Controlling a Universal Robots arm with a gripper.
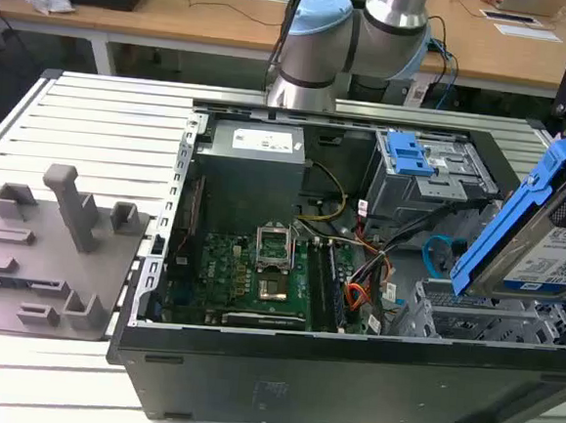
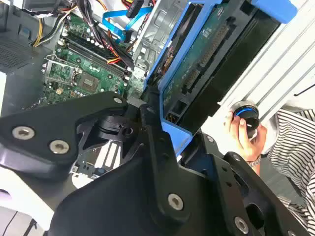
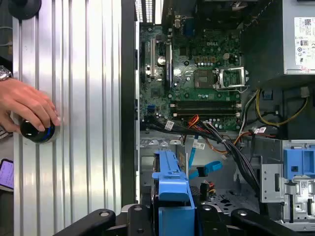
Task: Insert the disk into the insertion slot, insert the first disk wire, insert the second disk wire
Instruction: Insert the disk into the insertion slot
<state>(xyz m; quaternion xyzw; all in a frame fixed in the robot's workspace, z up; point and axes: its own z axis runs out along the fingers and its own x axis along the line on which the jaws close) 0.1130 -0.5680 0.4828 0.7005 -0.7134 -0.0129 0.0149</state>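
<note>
**Claw and disk above the open case.** The claw (image 3: 172, 217) is closed on the disk (image 1: 543, 242), with its black fingers (image 3: 143, 221) clamping the blue carrier from both sides (the drive's circuit-board face shows in the second wrist view). The disk hangs tilted from the claw, above the case. Beneath the claw's load lies the insertion slot (image 1: 480, 320), a perforated silver bay that the disk has not yet entered. The second disk wire (image 1: 437, 253) loops just beside the held disk, between it and the motherboard (image 1: 249, 268). Well apart from the claw, a person's hand (image 3: 27, 105) rests on a dark knob (image 3: 37, 133) on the ribbed table (image 3: 88, 98).
</note>
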